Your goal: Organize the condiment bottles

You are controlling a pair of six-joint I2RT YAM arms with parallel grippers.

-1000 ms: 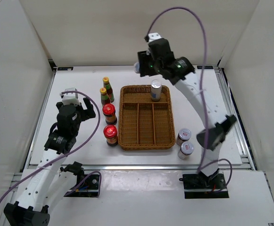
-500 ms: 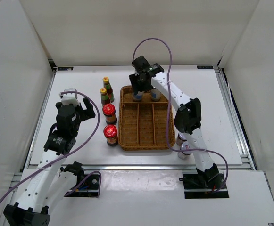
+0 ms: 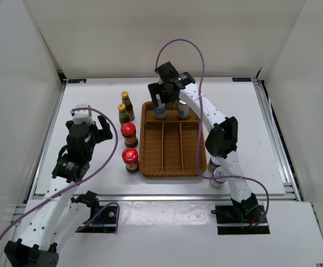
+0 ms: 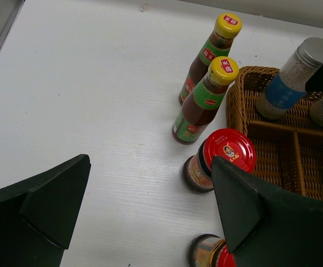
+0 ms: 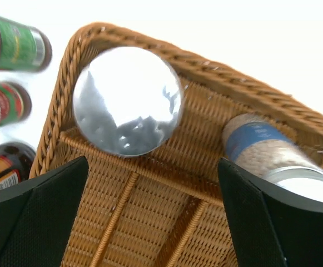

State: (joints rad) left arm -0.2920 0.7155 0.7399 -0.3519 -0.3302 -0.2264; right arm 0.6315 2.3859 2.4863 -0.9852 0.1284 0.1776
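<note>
Two silver-capped blue-white bottles (image 3: 160, 112) (image 3: 183, 109) stand in the back compartment of the wicker tray (image 3: 169, 173). My right gripper (image 3: 162, 101) hovers open just above the left one, whose silver cap (image 5: 127, 100) shows beyond the spread fingers, free of them. Two yellow-capped sauce bottles (image 3: 127, 103) (image 3: 123, 113) and two red-lidded jars (image 3: 128, 132) (image 3: 131, 158) stand left of the tray. My left gripper (image 3: 92, 123) is open over bare table, left of the red-lidded jars (image 4: 222, 158). Two white-lidded jars (image 3: 219, 177) sit right of the tray, partly hidden by the right arm.
The tray's three long front compartments (image 5: 150, 222) hold nothing. White walls close in the table on the left, back and right. The right arm's forearm stretches over the tray's right side.
My right arm brought the second silver-capped bottle from behind the tray into its back-left corner, then opened and let it go. The left arm stayed still.
</note>
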